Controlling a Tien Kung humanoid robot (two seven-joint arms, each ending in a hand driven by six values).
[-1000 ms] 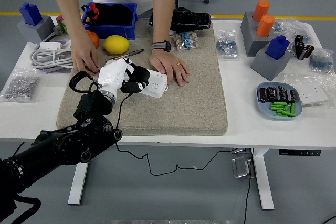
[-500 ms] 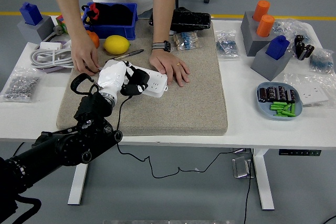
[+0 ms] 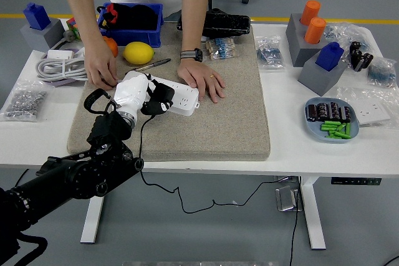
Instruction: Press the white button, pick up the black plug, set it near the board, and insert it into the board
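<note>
Since the earlier frames, the left hand, fingers closed around the black plug, barely moved, staying at the white power strip on the board; insertion looked imminent.

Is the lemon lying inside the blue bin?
No, the lemon lies on the beige mat, in front of the blue bin.
</note>
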